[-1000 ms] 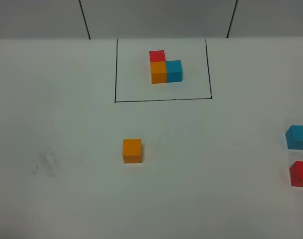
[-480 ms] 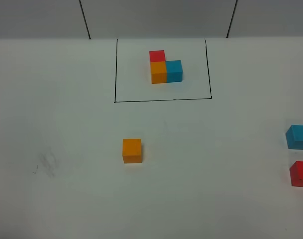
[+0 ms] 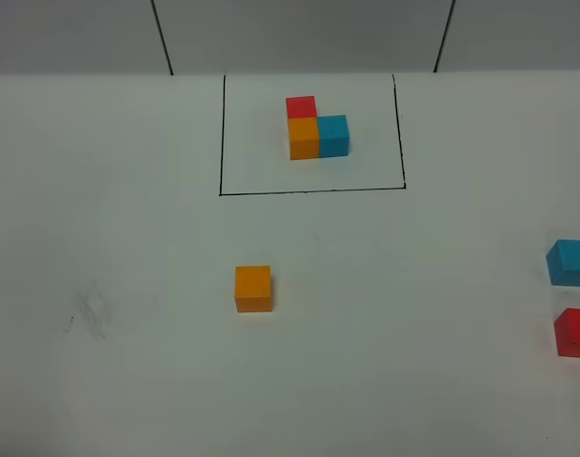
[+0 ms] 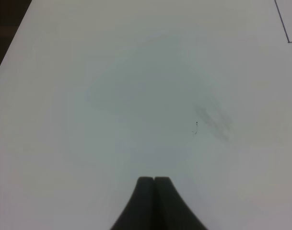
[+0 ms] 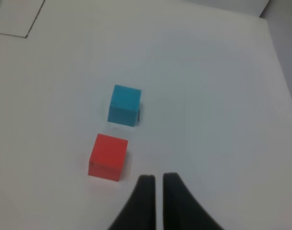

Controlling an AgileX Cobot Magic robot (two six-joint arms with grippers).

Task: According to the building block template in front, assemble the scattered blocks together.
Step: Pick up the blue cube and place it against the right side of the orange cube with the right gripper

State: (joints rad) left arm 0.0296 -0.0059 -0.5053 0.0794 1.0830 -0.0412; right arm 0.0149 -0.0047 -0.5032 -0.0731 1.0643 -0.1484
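Nothing has shifted over the last second: the black-framed building block template [image 3: 316, 129] sits at the far middle of the white table [image 3: 413, 362], and the scattered blocks lie apart, with the orange cube [image 3: 252, 288] alone near the centre and the light blue cube [image 3: 570, 262] and red cube [image 3: 575, 331] near each other at the right edge. The right gripper [image 5: 158, 175] hangs high above the table, empty, its jaws drawn to a thin slit. The left gripper [image 4: 154, 178] hangs over bare tabletop near a grey smudge [image 4: 215, 120], jaws pressed together.
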